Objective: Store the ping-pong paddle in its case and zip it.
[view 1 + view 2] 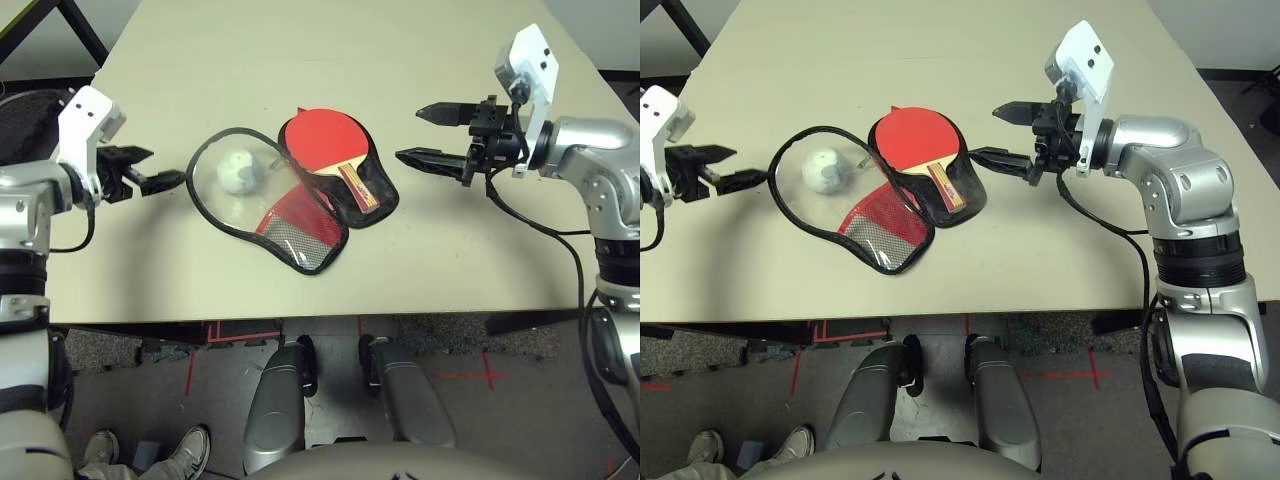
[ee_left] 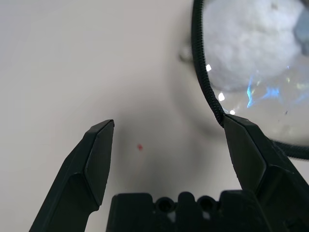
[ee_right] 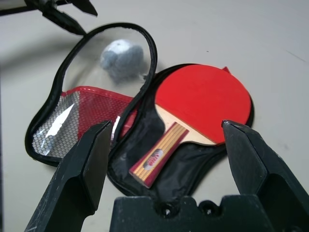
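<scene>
So, ping-pong paddle (image 1: 322, 140) already lying in open case (image 1: 300, 235), flap folded out toward left gripper (image 1: 168, 181), fingers wide at flap edge. Right gripper (image 1: 425, 135) wide too, near case. Risk: white lump (image 1: 238, 170) under clear flap jams zip, flap slips.

Pale beige table (image 1: 420, 250); grey speckled floor (image 1: 470, 350) with red tape marks (image 1: 478, 377).
</scene>
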Robot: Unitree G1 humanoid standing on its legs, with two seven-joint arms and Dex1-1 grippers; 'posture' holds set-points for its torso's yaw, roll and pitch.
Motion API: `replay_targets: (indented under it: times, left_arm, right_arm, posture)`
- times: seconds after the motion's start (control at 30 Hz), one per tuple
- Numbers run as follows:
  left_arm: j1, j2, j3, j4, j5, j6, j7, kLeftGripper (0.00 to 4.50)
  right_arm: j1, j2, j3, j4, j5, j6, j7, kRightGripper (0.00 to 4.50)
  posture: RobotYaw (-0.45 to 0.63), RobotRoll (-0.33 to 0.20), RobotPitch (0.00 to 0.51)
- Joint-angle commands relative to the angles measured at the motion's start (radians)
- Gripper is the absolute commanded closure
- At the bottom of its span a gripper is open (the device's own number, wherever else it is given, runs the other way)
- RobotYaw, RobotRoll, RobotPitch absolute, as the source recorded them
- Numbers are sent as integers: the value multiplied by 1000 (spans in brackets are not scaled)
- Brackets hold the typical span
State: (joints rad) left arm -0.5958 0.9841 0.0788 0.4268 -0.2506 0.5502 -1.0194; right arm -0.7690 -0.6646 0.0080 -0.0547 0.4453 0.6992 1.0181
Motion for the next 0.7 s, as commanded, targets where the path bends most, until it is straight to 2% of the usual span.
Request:
replay_targets:
  times: [0.03,0.13,0.3,0.47,0.57,0.7]
  left_arm:
    - [44,8,17,-60,-17,45,-12,0]
    - [17,-13,47,-54,-35,49,14,0]
    - [-143,-49,126,78,-55,0,89,0]
    - [-208,-27,121,190,-20,-75,71,0]
    - [-218,-4,116,251,0,-114,64,0]
    - [-118,3,79,241,21,-110,10,0]
  right_arm:
    - [0,-9,2,-30,18,9,7,16]
    - [-7,-7,5,-30,18,7,7,16]
    - [-16,0,10,-16,9,-6,4,16]
    - [-20,12,14,-10,7,-13,-1,16]
    - [-20,15,16,-8,4,-17,0,16]
    - [-21,16,20,-7,4,-24,8,16]
  posture:
    - [57,0,233]
    - [56,0,236]
    - [57,0,238]
    - [63,0,238]
    - [67,0,237]
    - [65,0,237]
